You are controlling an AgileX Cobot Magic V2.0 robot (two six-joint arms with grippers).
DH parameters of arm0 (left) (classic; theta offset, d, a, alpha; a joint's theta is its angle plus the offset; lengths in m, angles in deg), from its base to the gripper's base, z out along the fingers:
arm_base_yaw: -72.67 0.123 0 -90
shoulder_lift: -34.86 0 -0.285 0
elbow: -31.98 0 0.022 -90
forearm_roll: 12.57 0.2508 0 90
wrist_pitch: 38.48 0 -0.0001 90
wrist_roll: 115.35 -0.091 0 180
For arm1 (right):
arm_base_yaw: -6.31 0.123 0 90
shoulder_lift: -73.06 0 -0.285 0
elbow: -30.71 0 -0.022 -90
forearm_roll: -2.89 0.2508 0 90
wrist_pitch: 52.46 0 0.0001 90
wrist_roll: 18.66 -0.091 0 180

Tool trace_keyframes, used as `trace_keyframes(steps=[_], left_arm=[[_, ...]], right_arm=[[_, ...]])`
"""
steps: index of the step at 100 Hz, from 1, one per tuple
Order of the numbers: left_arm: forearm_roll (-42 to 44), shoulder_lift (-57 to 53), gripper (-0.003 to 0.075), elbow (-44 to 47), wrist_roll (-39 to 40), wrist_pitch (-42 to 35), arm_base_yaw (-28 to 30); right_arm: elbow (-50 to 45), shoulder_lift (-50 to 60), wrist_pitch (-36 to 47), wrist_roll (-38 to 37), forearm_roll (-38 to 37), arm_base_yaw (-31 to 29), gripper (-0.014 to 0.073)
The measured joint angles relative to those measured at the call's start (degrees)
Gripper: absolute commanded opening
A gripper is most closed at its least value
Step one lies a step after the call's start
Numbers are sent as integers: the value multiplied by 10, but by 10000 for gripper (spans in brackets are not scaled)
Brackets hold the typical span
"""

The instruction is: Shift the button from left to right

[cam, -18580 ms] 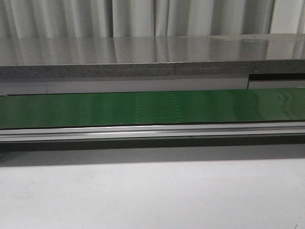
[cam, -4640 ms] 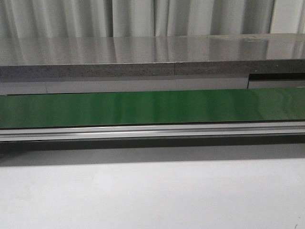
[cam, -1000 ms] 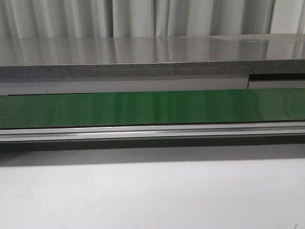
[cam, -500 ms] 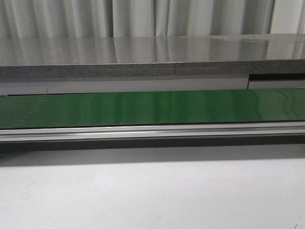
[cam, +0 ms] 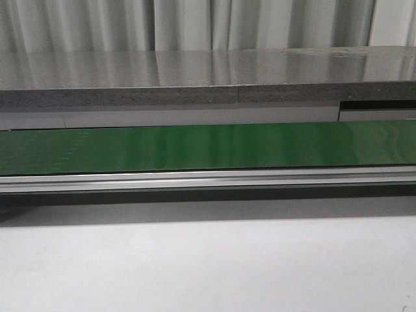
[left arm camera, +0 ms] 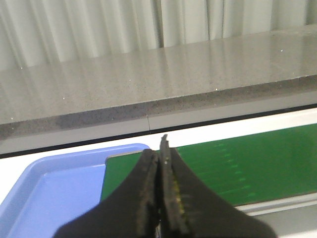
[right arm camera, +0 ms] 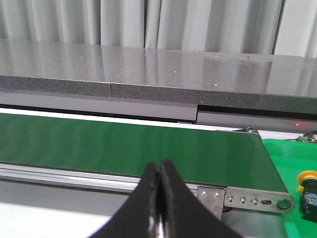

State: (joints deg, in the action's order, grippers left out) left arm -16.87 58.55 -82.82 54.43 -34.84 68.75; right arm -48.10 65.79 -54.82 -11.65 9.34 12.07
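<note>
The button [right arm camera: 307, 179], a yellow cap on a black body, stands on a green mat [right arm camera: 292, 148] past the end of the belt, seen only at the edge of the right wrist view. My right gripper [right arm camera: 159, 164] is shut and empty, in front of the green conveyor belt [right arm camera: 124, 144] and well apart from the button. My left gripper [left arm camera: 159, 151] is shut and empty, over the other end of the belt [left arm camera: 247, 163] beside a blue tray [left arm camera: 54, 183]. Neither gripper nor the button shows in the front view.
The green belt [cam: 208, 146] runs across the front view with an aluminium rail [cam: 208, 179] along its near side. A grey stone ledge [cam: 208, 78] and curtains stand behind it. A white tabletop [cam: 208, 266] lies in front.
Faint dotted marks now show on the left part of the belt in the front view. Nothing else has visibly changed.
</note>
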Motion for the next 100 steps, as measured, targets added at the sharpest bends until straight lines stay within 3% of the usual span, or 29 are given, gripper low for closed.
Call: trace_keyframes(steps=[9,21,43,100], left_arm=[[75,-26,-19,29,84,0,0],[108,-74,-19,71,122,0,0],[113,-158,-19,117,133,6,0],[113,-161,-19,117,143,-5,0]], right_arm=[[0,0,0,0,0,0,-109],[0,0,0,0,0,0,-109],[0,0,0,0,0,0,-109],[0,1,1,0,0,0,-109]])
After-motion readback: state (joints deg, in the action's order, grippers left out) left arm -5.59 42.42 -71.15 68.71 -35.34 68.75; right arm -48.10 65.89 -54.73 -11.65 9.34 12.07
